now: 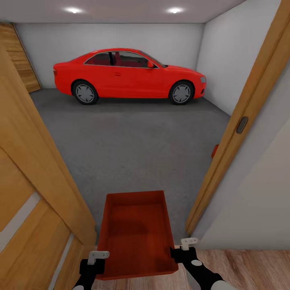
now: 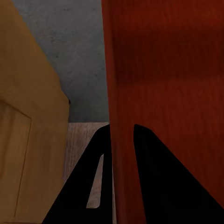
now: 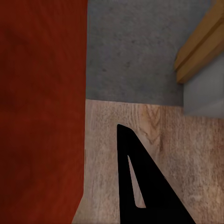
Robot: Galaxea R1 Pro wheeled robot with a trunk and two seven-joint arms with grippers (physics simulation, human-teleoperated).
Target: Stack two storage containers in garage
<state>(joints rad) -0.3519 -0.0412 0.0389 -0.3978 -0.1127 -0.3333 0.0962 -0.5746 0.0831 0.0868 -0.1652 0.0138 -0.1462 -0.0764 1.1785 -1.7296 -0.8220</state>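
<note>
While the robot pauses at the wooden doorway (image 1: 241,121), both hands carry a ribbed orange-red container (image 1: 137,233) toward the garage's speckled concrete floor (image 1: 133,137); driving through comes next. Left wrist view: left hand (image 2: 122,154) clamps the tub's wall. Right wrist view: right hand's finger (image 3: 140,182) flanks it, grip unclear.

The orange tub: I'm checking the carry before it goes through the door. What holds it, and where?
The storage container is held by both grippers, the left gripper and right gripper each on a long side wall near the robot's end.
</note>
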